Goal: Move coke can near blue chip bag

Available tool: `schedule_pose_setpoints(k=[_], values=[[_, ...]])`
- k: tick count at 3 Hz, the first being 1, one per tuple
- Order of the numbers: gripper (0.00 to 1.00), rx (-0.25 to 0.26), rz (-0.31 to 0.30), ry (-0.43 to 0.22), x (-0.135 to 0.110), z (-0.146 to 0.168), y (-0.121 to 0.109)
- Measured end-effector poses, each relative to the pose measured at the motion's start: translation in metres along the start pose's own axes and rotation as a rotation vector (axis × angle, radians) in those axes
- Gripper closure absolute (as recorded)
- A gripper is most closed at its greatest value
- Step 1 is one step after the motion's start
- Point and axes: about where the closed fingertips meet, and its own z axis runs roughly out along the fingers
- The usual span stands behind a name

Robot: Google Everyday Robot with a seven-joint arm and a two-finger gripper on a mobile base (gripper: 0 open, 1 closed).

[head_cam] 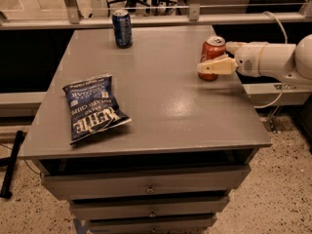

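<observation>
The coke can (pixel 212 49) stands upright near the right edge of the grey table (pixel 161 91). My gripper (pixel 215 57) comes in from the right and is open, with its jaws on either side of the can: the near finger (pixel 214 66) crosses the can's lower front and the far finger (pixel 234 46) sits behind it on the right. The can rests on the table. The blue chip bag (pixel 92 107) lies flat at the table's front left, far from the can.
A dark blue soda can (pixel 122 28) stands at the back of the table, left of centre. Drawers (pixel 146 186) sit under the tabletop. A rail and a glass partition run behind the table. A cable and a low shelf are on the right.
</observation>
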Motion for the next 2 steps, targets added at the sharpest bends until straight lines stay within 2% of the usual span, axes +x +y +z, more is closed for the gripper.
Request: schedule_pose_setpoints(k=[2], values=[[0.64,-0.068,-0.020,-0.076,-0.008,0.002,0.017]])
